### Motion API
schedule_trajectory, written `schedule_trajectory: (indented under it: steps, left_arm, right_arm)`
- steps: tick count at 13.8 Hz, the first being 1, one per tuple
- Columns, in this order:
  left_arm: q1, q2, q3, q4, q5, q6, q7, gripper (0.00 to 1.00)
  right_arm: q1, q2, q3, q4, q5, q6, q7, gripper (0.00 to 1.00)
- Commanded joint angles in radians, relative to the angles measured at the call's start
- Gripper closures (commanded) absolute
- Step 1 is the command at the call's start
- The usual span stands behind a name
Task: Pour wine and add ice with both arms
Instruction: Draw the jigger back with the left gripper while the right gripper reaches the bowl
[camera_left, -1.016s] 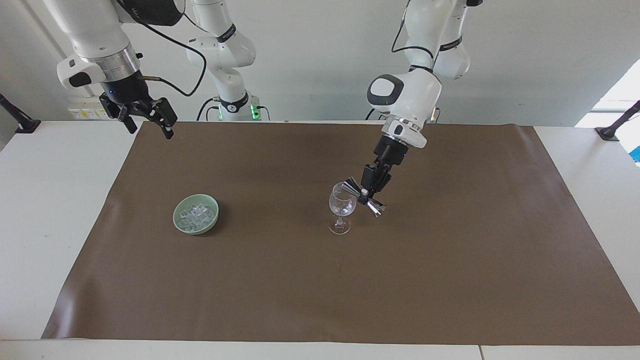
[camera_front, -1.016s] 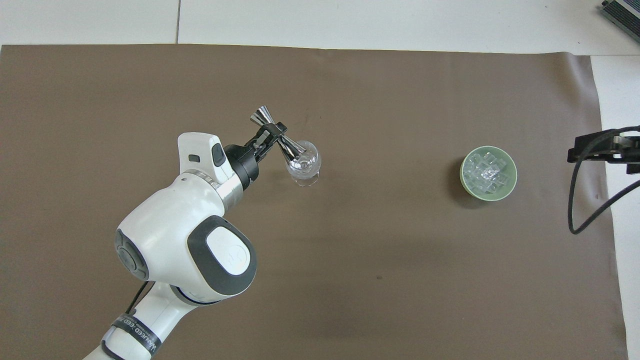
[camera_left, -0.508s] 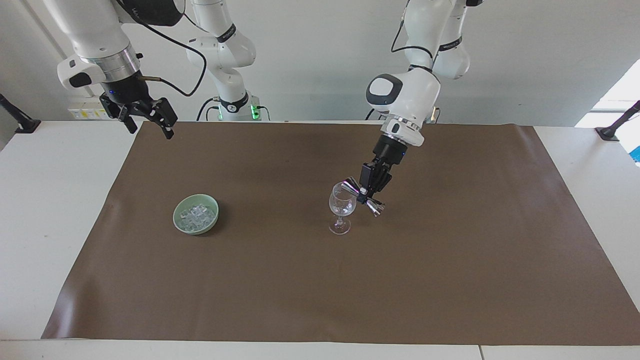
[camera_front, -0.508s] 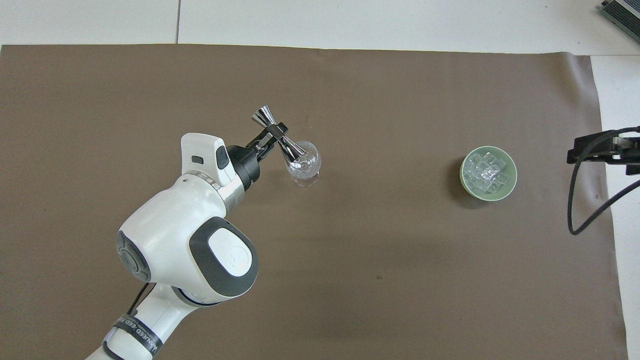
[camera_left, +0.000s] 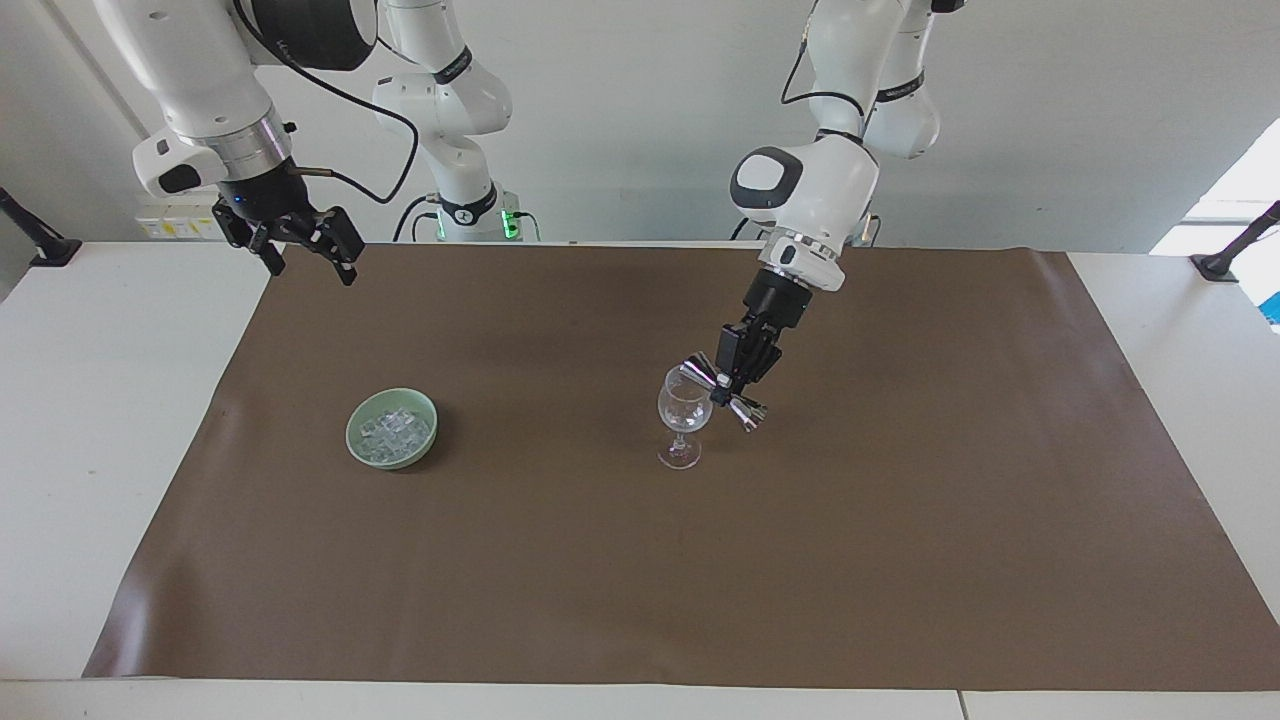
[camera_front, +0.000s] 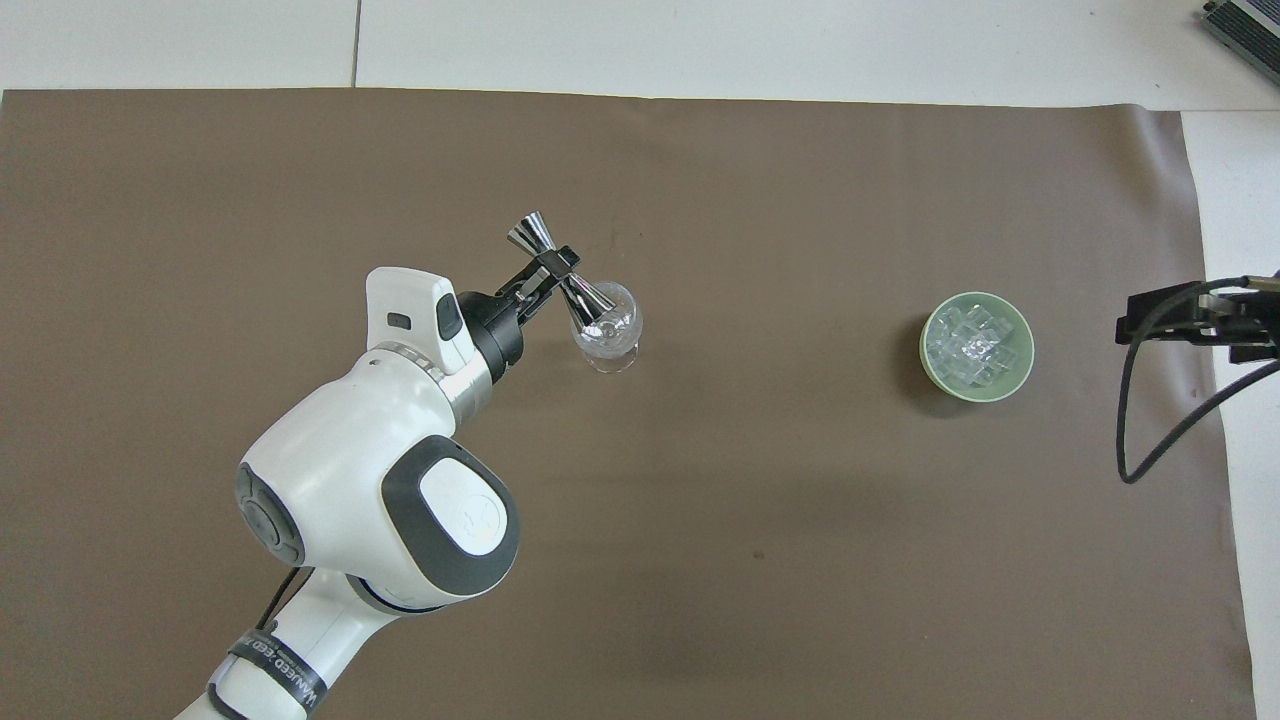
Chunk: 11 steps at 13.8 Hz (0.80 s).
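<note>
Ice (camera_left: 395, 430), a heap of small clear cubes, lay in a pale green bowl (camera_left: 352, 432) on the brown mat (camera_left: 900, 560), toward the right arm's end of the table and well apart from the wine glass (camera_left: 684, 410). That glass stood upright near the middle of the mat and looked empty or nearly so; no liquid could be made out in it. Over its rim the left gripper (camera_left: 735, 383) was clamped on the narrow waist of a steel double-cone jigger (camera_front: 560, 283), which was tipped steeply so that one cone's mouth pointed into the bowl of the glass while the other cone stuck out above the mat. The right gripper (camera_left: 305, 252) hung with its fingers spread and nothing between them above the mat's short edge at the right arm's end; that arm was waiting. The step in hand appeared to be the pour. To do it well, the lower lip of the jigger should be kept inside the rim without touching the thin glass, since a sideways knock could topple so tall a stem; the tilt should be held until the cone had drained, then levelled before lifting clear. The ice would follow, taken one cube at a time by the right gripper.
</note>
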<state>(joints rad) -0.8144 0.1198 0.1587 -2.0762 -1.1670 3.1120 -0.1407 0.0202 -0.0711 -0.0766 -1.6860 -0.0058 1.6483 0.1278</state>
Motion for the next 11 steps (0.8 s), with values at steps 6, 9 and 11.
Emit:
schedule_trajectory:
  steps: [6,9,11]
  left_arm:
    - [0.003,0.006,0.013,0.030,0.000,-0.036,-0.146,1.00]
    - [0.038,0.001,0.013,0.038,-0.003,-0.105,-0.193,1.00]
    - [0.069,-0.003,0.013,0.038,-0.005,-0.157,-0.282,1.00]
  right_arm:
    - [0.004,-0.042,0.005,-0.076,0.026,0.088,-0.031,0.00]
    - [0.011,-0.059,0.005,-0.139,0.026,0.154,-0.031,0.00]
    - [0.010,-0.061,0.005,-0.178,0.026,0.212,-0.031,0.00]
